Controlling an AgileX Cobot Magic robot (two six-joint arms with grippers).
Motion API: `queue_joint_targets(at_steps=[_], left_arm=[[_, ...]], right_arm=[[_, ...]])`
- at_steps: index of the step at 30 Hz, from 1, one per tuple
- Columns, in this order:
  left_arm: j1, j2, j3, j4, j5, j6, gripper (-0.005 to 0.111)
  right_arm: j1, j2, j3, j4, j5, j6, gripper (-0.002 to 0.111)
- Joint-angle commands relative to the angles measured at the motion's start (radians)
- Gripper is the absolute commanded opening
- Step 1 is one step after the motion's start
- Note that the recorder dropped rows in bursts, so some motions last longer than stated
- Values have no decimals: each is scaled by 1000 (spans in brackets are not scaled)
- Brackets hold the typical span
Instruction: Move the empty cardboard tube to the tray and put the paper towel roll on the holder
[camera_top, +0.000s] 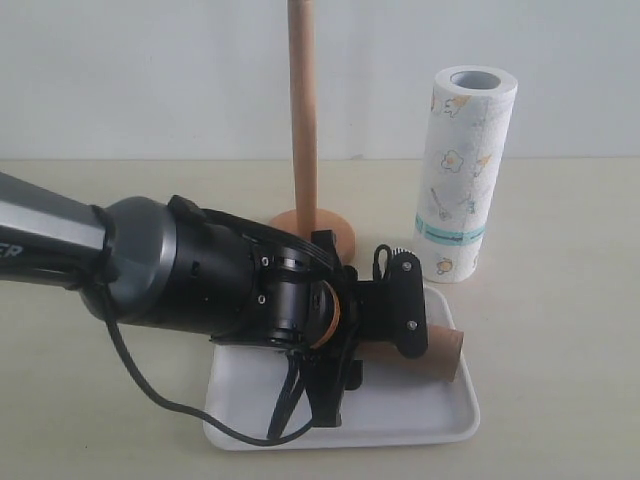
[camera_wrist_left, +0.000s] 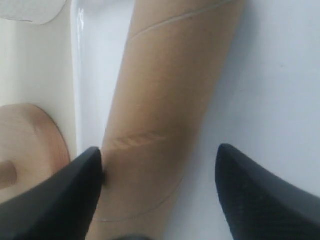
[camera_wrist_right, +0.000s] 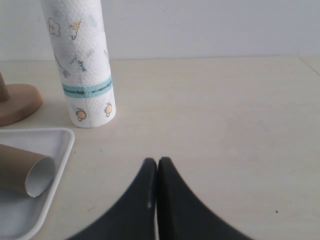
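The left arm fills the left side of the frame. Its left hand (camera_wrist_left: 159, 172) sits low over the tray (camera_top: 440, 425) in the lower middle. The hand is part open. The empty cardboard tube (camera_top: 445, 350) lies flat in the tray between the fingers. One finger (camera_wrist_left: 75, 195) looks like it touches the tube and the other is well apart, so nothing is held. I think the tube part is not done yet.

The tube is light and stiff, but it is round, so a bump could roll it. The tray's low rim should stop it.

In the upper middle stands the holder (camera_top: 303, 120), with its round base just behind the tray. The post is tall and goes out of the top of the frame.

In the upper right the paper towel roll (camera_top: 462, 170) stands upright on the table (camera_top: 560, 300), near the holder's base and the tray's far corner. It looks light, soft and squishy. I would hold it around the middle, gently, and keep the hole pointing down.

The right hand (camera_wrist_right: 157, 172) is closed tight with nothing in it. It must open wide first. There is lots of bare table to the right of the roll, but the roll must go up high to clear the post
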Motion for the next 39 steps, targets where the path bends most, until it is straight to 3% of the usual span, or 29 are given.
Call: queue_joint_targets(at_steps=[1,11,18,24,26,29,30,35,39], left_arm=[[-5,-2,-8,-11,21,-7,62],[-5,-58,-8,-7,126,-7,62],[-5,-115,-8,-66,43,-26,62],[-5,-244,-8,-121,236,-105,61],[-5,-313,-8,-198,298,-133,52],[-5,-415,-6,-436,343,-127,11],[-5,-446,2,-509,340,-125,5],[-5,-646,185,-667,67,-136,5],[-5,-795,339,-763,-64,-136,5]], right_arm=[[-3,-5,-1,0,-16,-4,0],[-3,-5,-1,0,-16,-4,0],[-3,-5,-1,2,-16,-4,0],[-3,-5,-1,2,-16,-4,0],[-3,-5,-1,2,-16,-4,0],[-3,-5,-1,2,-16,-4,0],[-3,-5,-1,2,-16,-4,0],[-3,-5,-1,2,-16,-4,0],[-3,-5,-1,2,-16,-4,0]])
